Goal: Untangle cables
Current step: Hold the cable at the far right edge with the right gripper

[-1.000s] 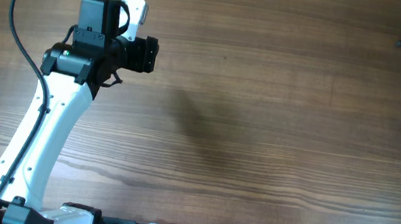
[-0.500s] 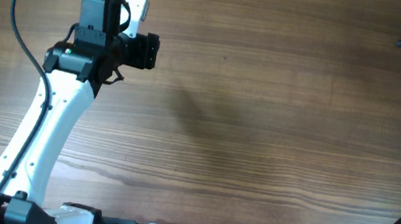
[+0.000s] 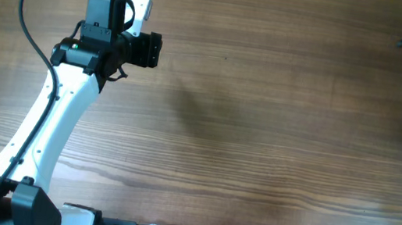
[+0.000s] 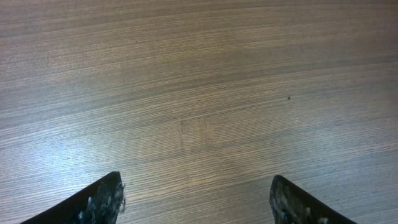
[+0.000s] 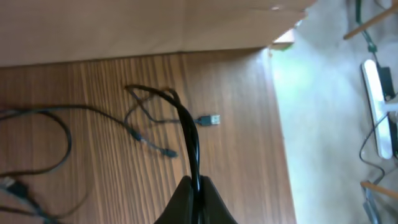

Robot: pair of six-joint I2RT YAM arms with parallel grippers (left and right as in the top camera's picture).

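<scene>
Little seems done: my right end effector [image 5: 198, 186] pinches one strand of the cables [image 5: 189, 140], which lie looped and crossing near the counter [image 5: 236, 155] edge, while my left end effector [image 4: 196, 183] hangs spread far from them.

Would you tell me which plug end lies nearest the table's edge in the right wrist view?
The light rectangular plug, alone right of the cord gripped by the right tool; the other plug ends lie left of it.

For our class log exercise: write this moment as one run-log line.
left gripper: open, empty; right gripper: shut on cable; other cables: loose on table
</scene>
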